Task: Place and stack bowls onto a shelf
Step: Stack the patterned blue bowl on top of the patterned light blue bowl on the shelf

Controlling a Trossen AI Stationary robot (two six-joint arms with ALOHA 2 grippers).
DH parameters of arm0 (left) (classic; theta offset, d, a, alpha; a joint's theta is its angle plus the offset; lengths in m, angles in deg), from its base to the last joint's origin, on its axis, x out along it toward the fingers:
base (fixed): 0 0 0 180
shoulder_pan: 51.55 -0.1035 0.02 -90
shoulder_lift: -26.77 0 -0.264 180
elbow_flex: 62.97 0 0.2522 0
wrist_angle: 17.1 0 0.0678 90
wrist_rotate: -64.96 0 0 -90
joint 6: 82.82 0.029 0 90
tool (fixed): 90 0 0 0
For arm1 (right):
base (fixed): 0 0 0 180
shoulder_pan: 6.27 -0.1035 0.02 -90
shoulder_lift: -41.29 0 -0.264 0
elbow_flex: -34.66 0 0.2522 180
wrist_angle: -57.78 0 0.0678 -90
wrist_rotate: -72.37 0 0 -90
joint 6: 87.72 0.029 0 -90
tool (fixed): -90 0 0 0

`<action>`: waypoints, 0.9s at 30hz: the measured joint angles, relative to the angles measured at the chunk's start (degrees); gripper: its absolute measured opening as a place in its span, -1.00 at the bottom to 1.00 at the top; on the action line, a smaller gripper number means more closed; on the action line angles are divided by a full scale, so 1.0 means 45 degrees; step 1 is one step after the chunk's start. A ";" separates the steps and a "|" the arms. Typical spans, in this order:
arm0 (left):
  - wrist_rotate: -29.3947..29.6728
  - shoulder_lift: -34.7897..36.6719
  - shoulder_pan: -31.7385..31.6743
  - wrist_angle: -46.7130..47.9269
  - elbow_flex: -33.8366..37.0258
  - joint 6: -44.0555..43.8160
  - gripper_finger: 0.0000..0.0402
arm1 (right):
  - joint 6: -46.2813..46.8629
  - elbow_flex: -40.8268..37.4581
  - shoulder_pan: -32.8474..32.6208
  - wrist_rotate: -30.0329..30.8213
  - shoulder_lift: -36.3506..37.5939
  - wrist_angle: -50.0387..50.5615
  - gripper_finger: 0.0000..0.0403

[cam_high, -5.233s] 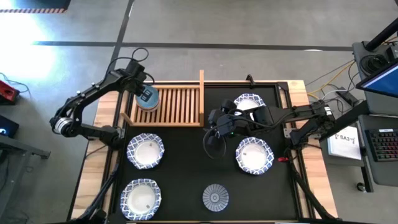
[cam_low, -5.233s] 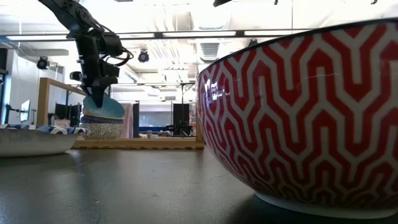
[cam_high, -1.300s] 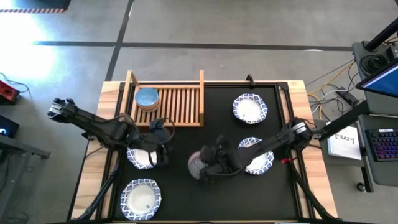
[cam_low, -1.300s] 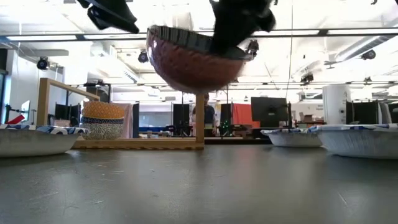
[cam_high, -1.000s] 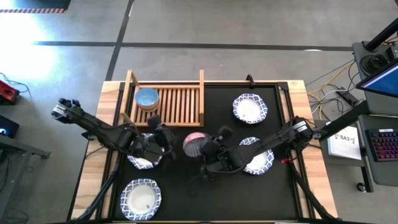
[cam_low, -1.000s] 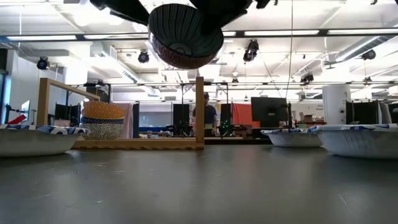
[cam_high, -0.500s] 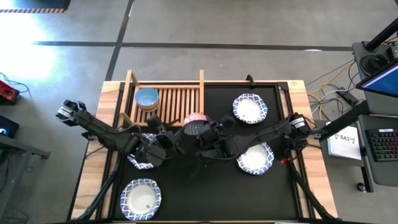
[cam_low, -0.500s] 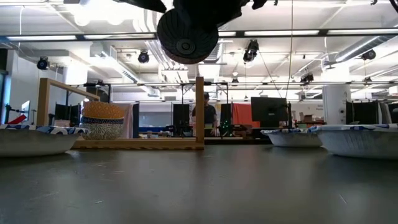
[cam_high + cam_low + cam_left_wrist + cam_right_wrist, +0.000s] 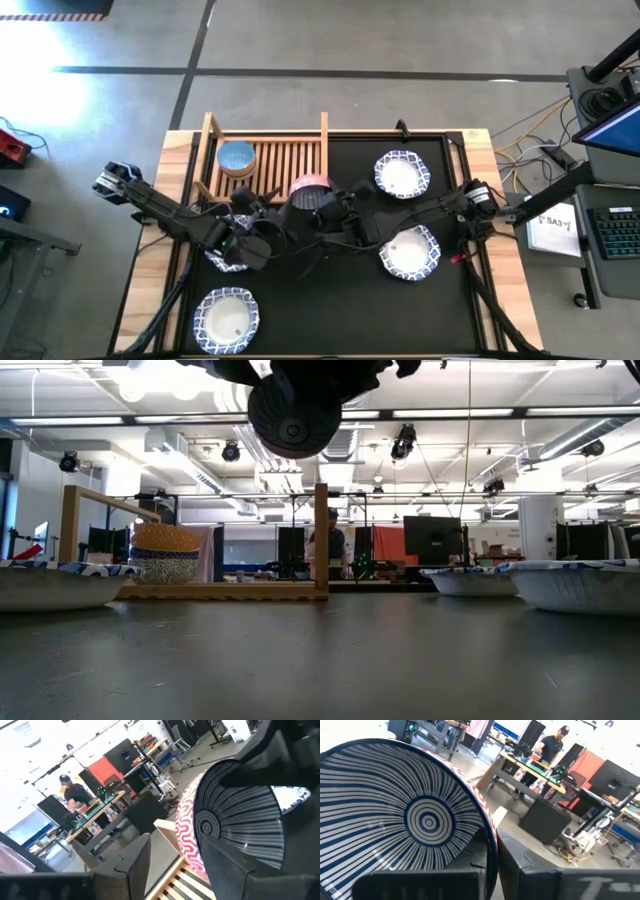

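Note:
A small bowl [image 9: 310,186], red zigzag outside and blue radial stripes inside [image 9: 420,820], hangs in the air over the shelf's near edge, with my right gripper [image 9: 492,862] shut on it. It is tipped on its side, with its mouth toward the table's near edge. My left gripper [image 9: 185,870] stands open and level just left of the bowl [image 9: 235,820]. The wooden shelf [image 9: 285,165] holds a stack of small bowls [image 9: 236,158] at its left end. My right gripper pinches the bowl's rim [image 9: 489,837], one finger inside the bowl and one outside. The fingers come nearly level from the table's right. The bowl is lifted clear and stands on edge. My left gripper is close to the bowl, but I cannot tell whether its fingers touch it.
Wide white bowls with blue rims sit on the black mat at the far right [image 9: 402,174], the right [image 9: 408,250] and the near left [image 9: 226,318]. Another [image 9: 222,258] lies partly under my left arm. The shelf's upright post [image 9: 321,535] stands below the held bowl.
My right gripper has carried the red bowl toward the table's far edge, over the shelf's near edge, and has tipped it further onto its side. My left gripper has turned toward the bowl and edged a little to the right. It has stayed open.

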 joint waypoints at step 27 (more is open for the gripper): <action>0.0251 0.0110 0.0022 -0.0409 0.0000 0.0181 -0.86 | -0.3860 0.0000 -0.0336 -0.1607 0.0024 -0.4201 -0.93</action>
